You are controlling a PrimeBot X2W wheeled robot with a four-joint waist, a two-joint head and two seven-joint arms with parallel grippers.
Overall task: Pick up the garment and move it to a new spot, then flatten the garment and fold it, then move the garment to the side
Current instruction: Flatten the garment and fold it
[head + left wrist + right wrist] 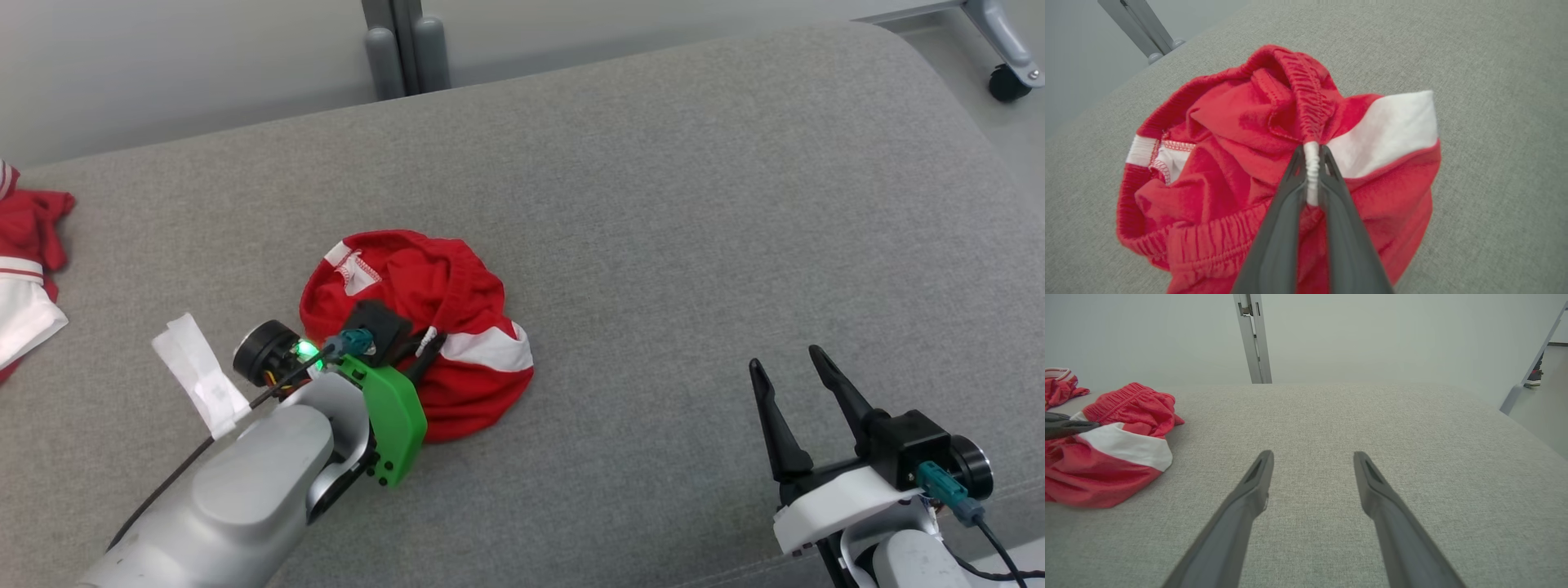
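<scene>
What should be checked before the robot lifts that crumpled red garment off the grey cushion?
1. Left tool shut on the garment: ok. Its fingers pinch a white stretch of the elastic band.
2. Enough cloth in the pinch to survive a lift: cannot tell. Just a thin fold of band shows between the fingers.
3. Right tool out of the way: ok. It is open, holds nothing and sits apart from the garment.
4. Room for a new spot: ok. A wide stretch of grey cushion lies to the garment's right.
5. Second red and white garment not caught up: ok. It lies apart at the far left.
</scene>
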